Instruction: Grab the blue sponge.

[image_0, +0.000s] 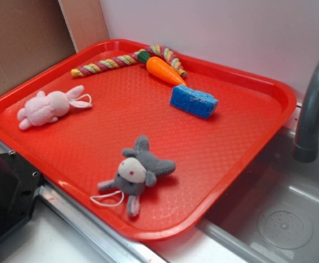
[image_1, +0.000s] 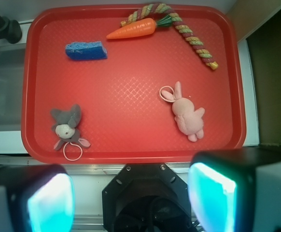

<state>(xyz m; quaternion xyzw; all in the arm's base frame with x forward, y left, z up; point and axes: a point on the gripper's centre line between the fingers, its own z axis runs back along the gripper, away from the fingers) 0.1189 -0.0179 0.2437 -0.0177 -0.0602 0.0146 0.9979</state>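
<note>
The blue sponge (image_0: 193, 101) lies flat on the red tray (image_0: 231, 159), toward its far right part, just below the toy carrot (image_0: 165, 70). From the wrist the blue sponge (image_1: 86, 50) shows at the tray's upper left. My gripper (image_1: 131, 200) hovers high above the near side of the tray, over the robot's black base. Its two pale fingers stand wide apart, open, with nothing between them. In the exterior view the gripper is out of sight.
A pink plush rabbit (image_0: 49, 106), a grey plush animal (image_0: 137, 172) and a striped rope toy (image_0: 121, 60) also lie on the tray. A grey sink (image_0: 283, 219) with a faucet (image_0: 313, 104) adjoins the tray's right side. The black robot base (image_0: 3, 192) stands at the lower left.
</note>
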